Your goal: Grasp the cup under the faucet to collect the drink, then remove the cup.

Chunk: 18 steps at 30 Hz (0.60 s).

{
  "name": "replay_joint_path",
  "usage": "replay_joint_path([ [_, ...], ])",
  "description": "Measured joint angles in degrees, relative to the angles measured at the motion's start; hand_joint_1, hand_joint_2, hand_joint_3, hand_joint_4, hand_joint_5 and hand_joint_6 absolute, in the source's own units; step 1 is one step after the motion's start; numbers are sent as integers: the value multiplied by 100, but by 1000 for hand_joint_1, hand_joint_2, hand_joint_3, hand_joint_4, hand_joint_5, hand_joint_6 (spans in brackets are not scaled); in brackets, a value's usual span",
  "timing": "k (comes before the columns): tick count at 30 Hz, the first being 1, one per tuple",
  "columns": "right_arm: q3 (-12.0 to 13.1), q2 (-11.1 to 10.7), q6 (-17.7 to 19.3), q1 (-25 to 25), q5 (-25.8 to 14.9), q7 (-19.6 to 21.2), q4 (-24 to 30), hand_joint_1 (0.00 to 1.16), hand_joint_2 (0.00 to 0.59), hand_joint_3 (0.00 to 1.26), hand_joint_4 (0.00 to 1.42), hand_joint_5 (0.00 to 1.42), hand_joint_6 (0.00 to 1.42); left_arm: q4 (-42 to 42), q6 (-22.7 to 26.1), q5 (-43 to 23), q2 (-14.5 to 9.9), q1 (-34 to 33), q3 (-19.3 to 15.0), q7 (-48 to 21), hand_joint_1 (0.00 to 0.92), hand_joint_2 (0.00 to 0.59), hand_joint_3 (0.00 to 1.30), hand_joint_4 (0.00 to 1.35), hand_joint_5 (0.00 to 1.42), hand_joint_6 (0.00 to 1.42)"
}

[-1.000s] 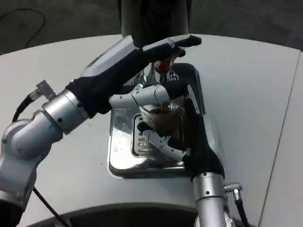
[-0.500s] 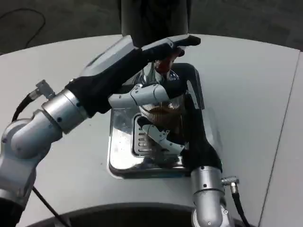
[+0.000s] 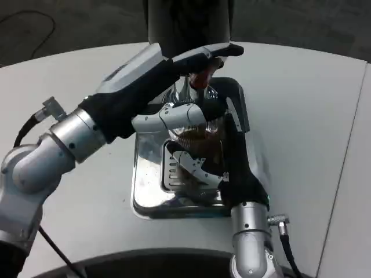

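Cup [image 3: 197, 136] sits on the drip tray [image 3: 148, 197] under the faucet [image 3: 200, 78], right robot hand [image 3: 223, 156] wrapped around it from 5 o'clock, left robot hand [image 3: 174, 69] pressing the tap. Clear, thin-walled, partly filled with dark drink: probably slippery; grip mid-wall, lift level.

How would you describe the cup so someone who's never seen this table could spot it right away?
Find the shiny metal drip tray in the middle of the white table, below the dark dispenser column. Over its slotted grate, the right hand grips the cup. It is the only clear thing there, with brown drink inside, just under the red-tipped faucet.
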<state>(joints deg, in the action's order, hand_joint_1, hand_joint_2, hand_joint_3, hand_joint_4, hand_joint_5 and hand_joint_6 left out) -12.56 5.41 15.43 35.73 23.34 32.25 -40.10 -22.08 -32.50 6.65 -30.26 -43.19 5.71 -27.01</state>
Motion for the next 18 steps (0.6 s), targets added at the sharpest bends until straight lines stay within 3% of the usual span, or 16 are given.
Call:
replay_joint_path([
  [5,-10,-1,-8,117,3,123,-121,780,184,182,423,467,348,0,93,-167,-3,28,-38,-39,0,81,175,94,165,58],
  [7,-9,-3,-6,193,-1,156,-220,837,178,226,480,554,425,1,289,-599,16,66,-98,-243,0,82,176,93,165,58],
  [15,4,-5,27,340,-25,358,-396,870,180,342,594,674,578,157,1048,-1626,147,237,-391,-696,0,89,166,51,144,57],
  [18,3,-6,59,367,-37,390,-451,877,182,497,680,793,745,293,1412,-1933,184,304,-522,-792,0,95,159,32,125,47],
])
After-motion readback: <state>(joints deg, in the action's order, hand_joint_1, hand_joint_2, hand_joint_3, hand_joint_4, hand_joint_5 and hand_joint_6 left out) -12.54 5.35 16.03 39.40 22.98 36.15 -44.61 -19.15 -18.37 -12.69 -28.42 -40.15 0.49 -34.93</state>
